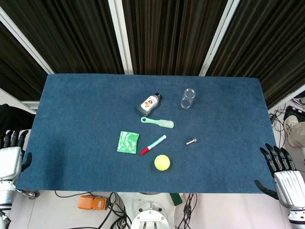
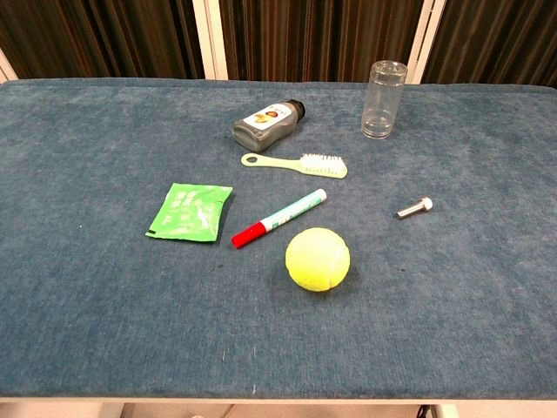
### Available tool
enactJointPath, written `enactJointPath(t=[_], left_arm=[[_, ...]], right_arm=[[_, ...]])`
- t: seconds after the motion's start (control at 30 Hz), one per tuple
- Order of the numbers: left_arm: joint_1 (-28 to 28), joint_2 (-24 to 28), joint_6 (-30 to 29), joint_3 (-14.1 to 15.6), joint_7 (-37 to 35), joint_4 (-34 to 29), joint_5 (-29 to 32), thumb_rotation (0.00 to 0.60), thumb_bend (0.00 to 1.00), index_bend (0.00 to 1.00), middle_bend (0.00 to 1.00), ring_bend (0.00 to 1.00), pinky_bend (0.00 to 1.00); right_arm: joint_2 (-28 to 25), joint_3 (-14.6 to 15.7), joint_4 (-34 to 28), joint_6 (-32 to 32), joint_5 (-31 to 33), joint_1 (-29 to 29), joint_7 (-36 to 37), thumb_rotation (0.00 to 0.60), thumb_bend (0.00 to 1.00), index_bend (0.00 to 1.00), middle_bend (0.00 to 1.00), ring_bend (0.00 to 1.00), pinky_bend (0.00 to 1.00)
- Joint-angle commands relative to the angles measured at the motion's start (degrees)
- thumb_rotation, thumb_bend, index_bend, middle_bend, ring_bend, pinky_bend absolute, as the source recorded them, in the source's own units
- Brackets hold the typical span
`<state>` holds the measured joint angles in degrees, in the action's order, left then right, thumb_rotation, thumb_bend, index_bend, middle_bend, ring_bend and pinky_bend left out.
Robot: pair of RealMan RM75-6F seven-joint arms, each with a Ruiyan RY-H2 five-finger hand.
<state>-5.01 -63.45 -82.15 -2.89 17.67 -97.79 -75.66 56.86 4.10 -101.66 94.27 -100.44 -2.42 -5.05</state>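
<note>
Fingers spread, holding nothing: my left hand (image 1: pixel 10 160) lower left, right hand (image 1: pixel 281 174) lower right. Ball (image 1: pixel 162 162), marker (image 1: pixel 153 144), sachet (image 1: pixel 127 142) untouched mid-frame; I've started nothing.

Objects bunch mid-counter (image 1: pixel 71 105): bottle (image 1: pixel 150 103), cup (image 1: pixel 188 98), brush (image 1: pixel 157 122), packet (image 1: pixel 127 142), marker (image 1: pixel 153 144), ball (image 1: pixel 162 162), bolt (image 1: pixel 191 141). Broad bare cloth both sides.

On the table: 1 bottle (image 2: pixel 268 123), 1 clear cup (image 2: pixel 384 98), 1 brush (image 2: pixel 296 163), 1 green packet (image 2: pixel 191 212), 1 marker (image 2: pixel 278 218), 1 tennis ball (image 2: pixel 318 259), 1 bolt (image 2: pixel 415 207).

Both open hands (image 1: pixel 10 157) (image 1: pixel 281 169) off the blue table (image 1: pixel 71 119), ball (image 1: pixel 162 162) nearest its front edge.
</note>
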Motion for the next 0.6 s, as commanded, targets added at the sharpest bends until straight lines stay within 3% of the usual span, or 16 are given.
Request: enactJointPath(t=[0.03, 0.33, 0.6], left_arm=[[0.0, 0.0, -0.1, 0.0, 0.0, 0.0, 0.0, 0.600, 0.40, 0.12, 0.03, 0.04, 0.07], [0.1, 0.0, -0.2, 0.0, 0.0, -0.1, 0.0, 0.600, 0.40, 0.11, 0.03, 0.04, 0.07], [0.2, 0.1, -0.1, 0.1, -0.1, -0.6, 0.3, 0.600, 0.40, 0.11, 0.03, 0.04, 0.07]], right_arm=[[0.0, -0.1, 0.0, -0.1, 0.1, 0.0, 0.1, 0.600, 0.33, 0.12, 0.07, 0.05, 0.09], [-0.2, -0.6, 0.5, -0.4, 0.3, 0.1, 1.3, 0.600, 0.33, 0.13, 0.07, 0.05, 0.09], [1.6, -2.8, 5.8, -4.3, 4.5, 2.6, 7.0, 0.600, 0.33, 0.15, 0.07, 0.06, 0.09]])
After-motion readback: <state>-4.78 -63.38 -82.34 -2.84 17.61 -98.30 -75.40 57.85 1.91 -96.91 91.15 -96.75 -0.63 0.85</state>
